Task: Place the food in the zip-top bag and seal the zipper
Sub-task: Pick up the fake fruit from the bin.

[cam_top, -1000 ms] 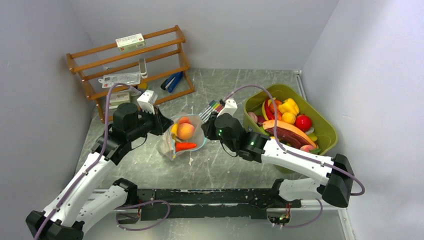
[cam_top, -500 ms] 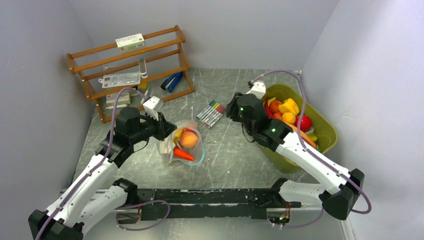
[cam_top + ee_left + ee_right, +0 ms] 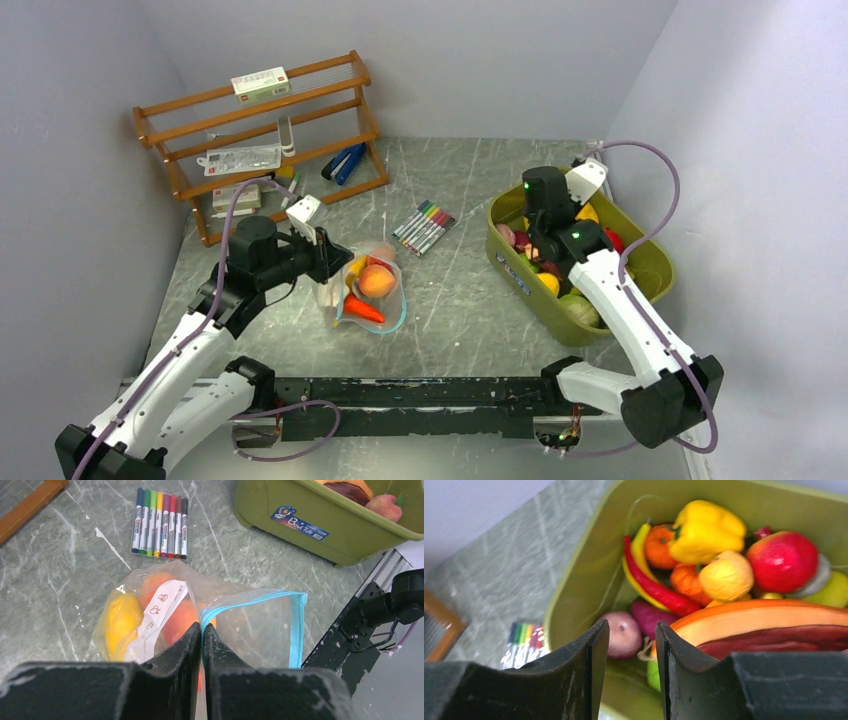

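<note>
The clear zip-top bag point(image 3: 365, 292) lies mid-table with a peach, a yellow fruit and a carrot inside. In the left wrist view the bag point(image 3: 250, 625) shows its teal-blue zipper point(image 3: 250, 601) and white label. My left gripper point(image 3: 335, 262) point(image 3: 201, 629) is shut on the zipper edge and holds the mouth up. My right gripper point(image 3: 537, 243) point(image 3: 631, 630) is open and empty, above the olive-green tub point(image 3: 515, 265). More food lies in the tub: a yellow pepper point(image 3: 706, 530), a red apple point(image 3: 781, 560), a red chilli point(image 3: 656, 587) and a pinkish onion point(image 3: 624, 635).
Coloured marker pens point(image 3: 425, 226) point(image 3: 160, 522) lie between bag and tub. A wooden rack point(image 3: 260, 140) with boxes and a stapler stands at the back left. Grey walls close in on both sides.
My right arm has swung away from the bag's mouth to the right and now hangs over the tub. The left gripper keeps its hold; the bag has settled slightly.
</note>
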{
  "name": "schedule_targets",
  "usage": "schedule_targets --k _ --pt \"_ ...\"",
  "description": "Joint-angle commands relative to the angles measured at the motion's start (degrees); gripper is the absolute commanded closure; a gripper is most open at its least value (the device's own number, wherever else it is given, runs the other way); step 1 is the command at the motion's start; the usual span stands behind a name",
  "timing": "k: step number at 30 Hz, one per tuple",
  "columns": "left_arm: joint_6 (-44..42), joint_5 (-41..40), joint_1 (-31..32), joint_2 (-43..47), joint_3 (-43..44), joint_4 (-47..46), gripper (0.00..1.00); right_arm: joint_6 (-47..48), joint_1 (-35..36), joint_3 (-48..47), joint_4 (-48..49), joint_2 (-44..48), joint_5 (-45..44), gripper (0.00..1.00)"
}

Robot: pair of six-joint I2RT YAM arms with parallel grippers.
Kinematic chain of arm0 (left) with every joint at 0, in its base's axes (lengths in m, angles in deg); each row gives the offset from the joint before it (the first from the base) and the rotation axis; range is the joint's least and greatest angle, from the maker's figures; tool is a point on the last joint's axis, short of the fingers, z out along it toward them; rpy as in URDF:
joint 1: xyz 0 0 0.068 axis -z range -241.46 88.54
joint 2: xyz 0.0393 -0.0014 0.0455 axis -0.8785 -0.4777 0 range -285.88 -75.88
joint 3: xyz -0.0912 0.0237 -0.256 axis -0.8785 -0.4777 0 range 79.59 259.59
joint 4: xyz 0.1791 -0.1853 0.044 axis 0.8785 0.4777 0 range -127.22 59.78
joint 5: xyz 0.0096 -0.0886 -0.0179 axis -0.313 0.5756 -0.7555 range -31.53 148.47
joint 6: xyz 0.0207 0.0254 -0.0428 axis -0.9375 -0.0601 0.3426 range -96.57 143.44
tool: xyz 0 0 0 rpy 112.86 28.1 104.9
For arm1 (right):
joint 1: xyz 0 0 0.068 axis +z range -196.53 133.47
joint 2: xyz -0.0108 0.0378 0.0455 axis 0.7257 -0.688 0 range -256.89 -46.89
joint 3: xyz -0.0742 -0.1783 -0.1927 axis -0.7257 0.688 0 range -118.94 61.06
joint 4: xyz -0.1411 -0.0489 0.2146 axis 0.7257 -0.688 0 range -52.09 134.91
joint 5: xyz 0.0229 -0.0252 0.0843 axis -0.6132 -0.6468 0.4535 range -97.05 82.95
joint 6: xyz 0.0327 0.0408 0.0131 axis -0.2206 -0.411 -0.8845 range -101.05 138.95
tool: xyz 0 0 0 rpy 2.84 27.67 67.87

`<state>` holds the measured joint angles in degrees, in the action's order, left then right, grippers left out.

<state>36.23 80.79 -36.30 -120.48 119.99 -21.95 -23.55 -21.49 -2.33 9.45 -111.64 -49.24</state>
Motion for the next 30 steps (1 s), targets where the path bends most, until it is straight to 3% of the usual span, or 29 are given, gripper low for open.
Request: schedule_targets --k 1,6,10,16,26,30 --pt "-1.1 1.8 -0.3 0.8 -0.1 -1.4 0.93 5.7 -5.1 1.2 3.7 -1.6 -2.8 0.6" --pt "-0.9 2.4 -0.3 1.2 -0.5 -1.6 0.93 18.3 -10.7 1.8 11.6 -4.2 0.6 0.5" --pt "-0.9 2.4 -0.3 1.3 -0.5 -1.6 0.93 22.2 -13.5 2.3 13.5 -6.2 0.0 0.5" --pt "-1.0 3.1 -0.3 0.8 -0.4 -1.6 0.93 24.3 -18.9 2.2 11.8 -11.5 7.0 0.47" --pt "-1.0 2.1 -0.3 2.2 -0.7 -1.1 0.93 25.6 -22.9 2.4 10.1 -16.0 7.7 0.39" --pt "-1.1 2.1 -0.3 1.8 -0.5 -1.3 0.93 25.4 -23.5 4.0 10.1 -15.2 9.3 0.29"
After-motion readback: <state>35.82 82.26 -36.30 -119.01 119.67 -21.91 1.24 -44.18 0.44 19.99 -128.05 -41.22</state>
